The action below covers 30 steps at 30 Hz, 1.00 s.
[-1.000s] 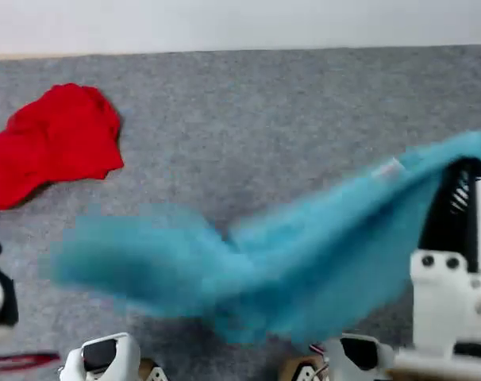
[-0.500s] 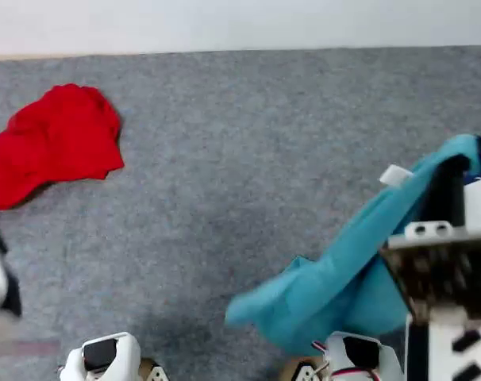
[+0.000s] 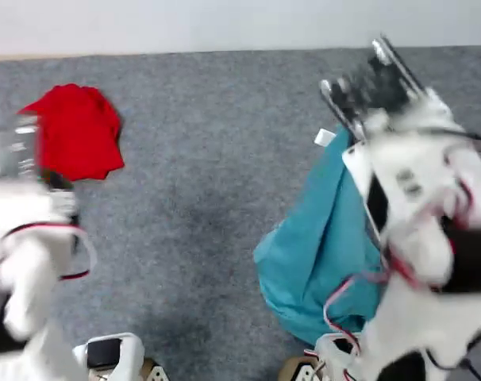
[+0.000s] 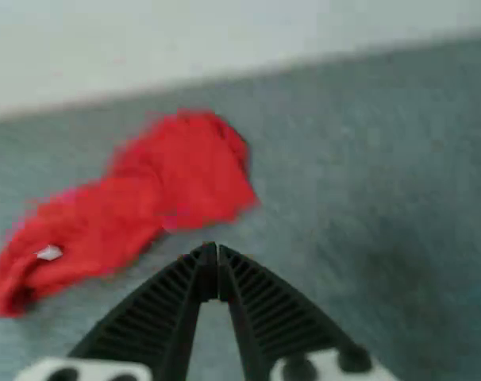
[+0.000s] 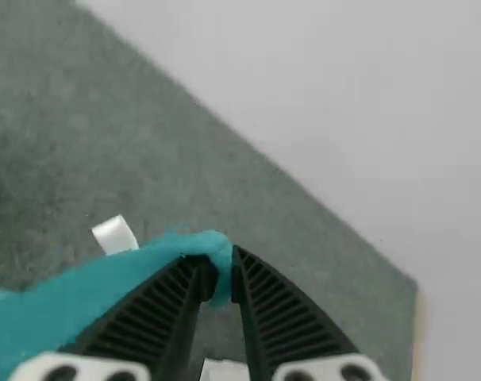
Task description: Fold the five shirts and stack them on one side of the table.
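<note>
Grey felt tabletop (image 3: pixel 225 119); my right gripper (image 5: pixel 222 266) pinches a crumpled teal cloth shirt (image 3: pixel 328 246), left gripper (image 4: pixel 217 262) closed empty; next, I'd spread it flat.

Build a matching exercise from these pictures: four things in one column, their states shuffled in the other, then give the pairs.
Things:
1. red shirt
2. blue shirt
3. left gripper
4. right gripper

States:
A. shut on cloth
B. lying crumpled on the table, in no gripper
C. shut, holding nothing
D. pinched at one edge

Pairs: 1-B, 2-D, 3-C, 4-A
</note>
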Available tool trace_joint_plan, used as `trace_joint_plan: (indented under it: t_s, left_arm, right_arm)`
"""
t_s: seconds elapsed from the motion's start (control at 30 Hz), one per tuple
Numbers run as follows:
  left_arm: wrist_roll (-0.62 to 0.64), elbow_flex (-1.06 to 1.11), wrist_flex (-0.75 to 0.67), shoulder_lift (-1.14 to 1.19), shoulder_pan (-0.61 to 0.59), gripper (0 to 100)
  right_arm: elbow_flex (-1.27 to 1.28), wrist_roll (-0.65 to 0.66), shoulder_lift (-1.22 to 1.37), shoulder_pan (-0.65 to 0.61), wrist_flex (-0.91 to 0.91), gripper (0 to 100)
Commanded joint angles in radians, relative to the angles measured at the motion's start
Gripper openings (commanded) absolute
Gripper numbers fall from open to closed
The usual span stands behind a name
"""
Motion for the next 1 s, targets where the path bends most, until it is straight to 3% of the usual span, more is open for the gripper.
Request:
trace_joint_plan:
  t_s: [0.0,0.13,0.3,0.53,0.7,0.97]
  left_arm:
    - [0.005,0.194,-0.008,0.023,0.198,0]
    - [0.005,0.277,-0.074,0.092,0.344,0]
    - [-0.009,0.286,-0.178,0.239,0.423,0]
    - [-0.072,0.239,-0.361,0.598,0.517,1]
    - [-0.086,0.087,-0.367,0.85,0.635,5]
    - [-0.135,-0.13,-0.31,1.166,0.773,12]
  right_arm:
    - [0.058,0.074,0.041,0.056,0.036,1.0]
    - [0.129,0.149,0.062,0.147,0.036,1.0]
    - [0.206,0.262,0.068,0.252,0.035,1.0]
    - [0.296,0.4,0.067,0.506,-0.09,1.0]
    - [0.322,0.483,0.067,0.633,-0.124,1.0]
    - [0.322,0.508,0.067,0.651,-0.119,1.0]
